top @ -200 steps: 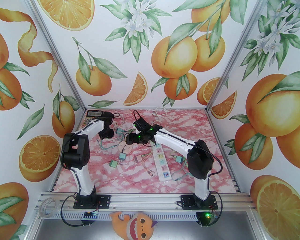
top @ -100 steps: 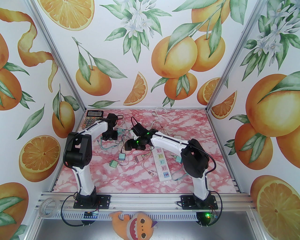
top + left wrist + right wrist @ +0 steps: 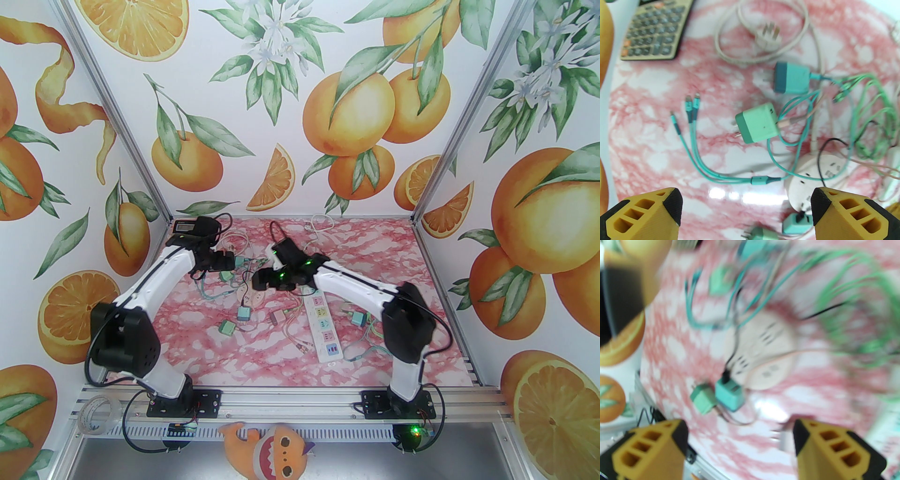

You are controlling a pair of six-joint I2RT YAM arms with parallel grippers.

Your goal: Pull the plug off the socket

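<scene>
1. Centrally on the pink marbled counter (image 3: 225, 356), a round white socket (image 3: 249, 296) is seen, and every place below is given from it.
2. At the socket's near rim a teal plug (image 3: 729, 393) is found, touching the rim. A black cable (image 3: 726, 375) is fitted into the plug's top and is led back across the socket's face. Whether the plug's pins are seated cannot be told, as the right wrist view is blurred.
3. Just beside that plug, on the side away from the socket, a small green adapter (image 3: 703, 399) is laid on the counter.
4. The right gripper (image 3: 740, 441) is held with its yellow fingers spread wide and nothing between them. In the top view it is placed over the socket's far edge.
5. The left gripper (image 3: 746, 211) is likewise spread wide and empty. It is set beyond the socket and to its left, with the socket seen near its right finger in its wrist view.
6. Beyond the socket, a mint adapter (image 3: 758, 123) and, farther off, a darker teal adapter (image 3: 791, 77) are laid among tangled green and teal cables.
7. Farther still, a white three-pin plug (image 3: 767, 37) is ringed by its own cord, and a calculator (image 3: 654, 30) is placed well apart at the far left.
8. To the socket's right, a long white power strip (image 3: 323, 323) is laid running toward the arm bases.
</scene>
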